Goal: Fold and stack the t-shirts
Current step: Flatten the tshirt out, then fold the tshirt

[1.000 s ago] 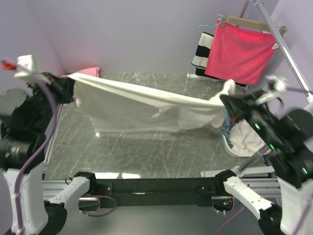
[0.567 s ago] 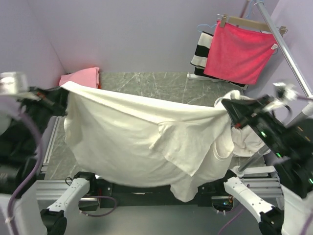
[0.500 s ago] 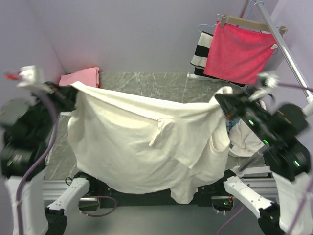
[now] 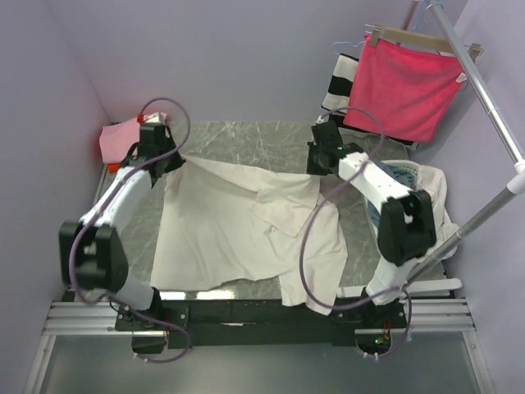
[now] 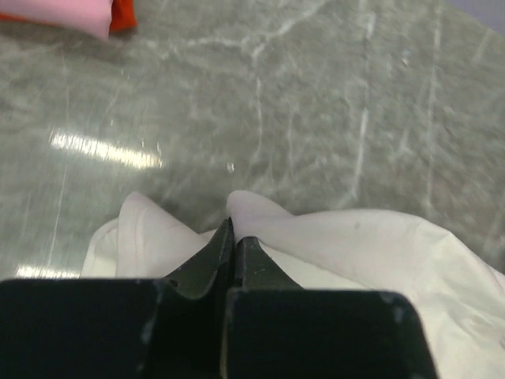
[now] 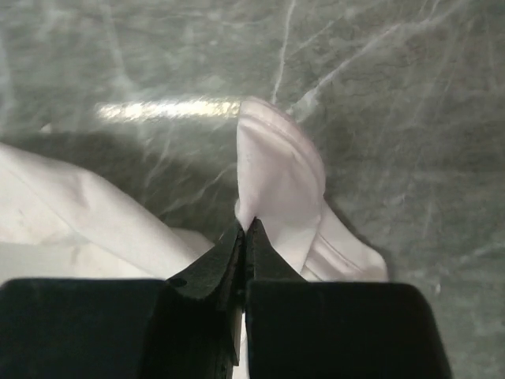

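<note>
The tee [image 4: 238,222], aloft a moment ago, is now spread on the table [image 4: 246,135] for folding, far corners clamped by left gripper [image 4: 170,158] and right gripper [image 4: 317,161].

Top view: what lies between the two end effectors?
Far edge of the cream shirt, pinched by left end effector and right end effector, per top view.

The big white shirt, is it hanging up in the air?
No, the cream t-shirt lies spread out on the table, one corner drooping over the near edge.
</note>
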Controlling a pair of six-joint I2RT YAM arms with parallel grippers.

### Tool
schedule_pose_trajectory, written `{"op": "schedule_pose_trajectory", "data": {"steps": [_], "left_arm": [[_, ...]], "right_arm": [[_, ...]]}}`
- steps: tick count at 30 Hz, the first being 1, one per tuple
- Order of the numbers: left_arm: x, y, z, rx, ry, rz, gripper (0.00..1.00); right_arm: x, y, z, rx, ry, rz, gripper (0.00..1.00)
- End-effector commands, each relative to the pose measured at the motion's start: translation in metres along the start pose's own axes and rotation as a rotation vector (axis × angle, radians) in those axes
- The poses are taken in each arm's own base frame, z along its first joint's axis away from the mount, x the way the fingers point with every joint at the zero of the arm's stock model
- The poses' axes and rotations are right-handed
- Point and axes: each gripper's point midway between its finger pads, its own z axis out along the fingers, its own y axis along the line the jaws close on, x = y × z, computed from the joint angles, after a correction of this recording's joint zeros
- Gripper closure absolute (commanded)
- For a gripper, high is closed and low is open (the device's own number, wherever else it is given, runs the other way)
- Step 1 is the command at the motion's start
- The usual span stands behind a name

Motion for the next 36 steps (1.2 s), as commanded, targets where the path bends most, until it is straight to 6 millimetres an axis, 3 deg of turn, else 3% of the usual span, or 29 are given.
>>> {"op": "schedule_pose_trajectory", "data": {"steps": [1, 2, 4, 5, 6, 8, 9, 10, 11, 12, 13, 14, 17, 18, 19, 23, 27, 31, 36], "left_arm": [[-0.054, -0.013, 0.044, -0.013, -0.15, 0.015, 0.99], [-0.042, -0.007, 0.065, -0.038, -0.11, 0.03, 0.99], [-0.044, -0.01, 0.083, -0.038, -0.094, 0.051, 0.99], [-0.029, -0.004, 0.103, -0.059, -0.046, 0.063, 0.99], [-0.031, -0.006, 0.11, -0.054, -0.042, 0.07, 0.95], [-0.021, 0.001, 0.126, -0.081, -0.014, 0.074, 0.8], [-0.016, 0.004, 0.128, -0.092, -0.007, 0.077, 0.66], [-0.017, 0.009, 0.128, -0.112, -0.024, 0.079, 0.39], [-0.028, 0.006, 0.121, -0.106, -0.065, 0.08, 0.29], [-0.021, 0.014, 0.117, -0.129, -0.067, 0.083, 0.21], [-0.025, 0.018, 0.112, -0.146, -0.092, 0.083, 0.09], [-0.036, 0.014, 0.101, -0.133, -0.137, 0.082, 0.03], [-0.034, 0.022, 0.086, -0.16, -0.14, 0.085, 0.01], [-0.03, 0.024, 0.082, -0.171, -0.119, 0.088, 0.01], [-0.027, 0.026, 0.079, -0.178, -0.107, 0.09, 0.01], [-0.012, 0.032, 0.061, -0.198, -0.078, 0.093, 0.01], [0.021, 0.038, 0.061, -0.168, -0.007, 0.086, 0.0], [0.039, 0.045, 0.072, -0.167, 0.033, 0.056, 0.01], [0.044, 0.052, 0.088, -0.098, 0.025, 0.041, 0.0]], "right_arm": [[-0.069, -0.009, 0.03, 0.076, -0.147, 0.088, 1.0], [-0.075, -0.01, 0.038, 0.075, -0.149, 0.093, 1.0], [-0.09, -0.02, 0.057, 0.107, -0.143, 0.11, 1.0], [-0.095, -0.021, 0.064, 0.105, -0.149, 0.112, 1.0], [-0.102, -0.026, 0.071, 0.097, -0.154, 0.102, 0.8], [-0.114, -0.03, 0.086, 0.091, -0.157, 0.111, 0.64], [-0.119, -0.032, 0.087, 0.087, -0.163, 0.111, 0.41], [-0.128, -0.04, 0.083, 0.091, -0.182, 0.126, 0.29], [-0.132, -0.041, 0.079, 0.078, -0.192, 0.13, 0.2], [-0.133, -0.042, 0.075, 0.073, -0.196, 0.125, 0.08], [-0.132, -0.044, 0.067, 0.073, -0.201, 0.125, 0.02], [-0.127, -0.043, 0.062, 0.065, -0.184, 0.124, 0.0], [-0.096, -0.032, 0.051, -0.002, -0.097, 0.141, 0.0], [-0.085, -0.023, 0.047, -0.053, -0.069, 0.162, 0.0], [-0.06, -0.023, 0.042, -0.074, -0.025, 0.171, 0.0], [-0.025, -0.019, 0.022, -0.136, 0.0, 0.195, 0.0], [0.007, -0.02, 0.014, -0.149, 0.068, 0.199, 0.0], [0.027, -0.01, 0.017, -0.218, 0.123, 0.232, 0.01], [0.041, -0.008, 0.021, -0.24, 0.148, 0.23, 0.04]]}}
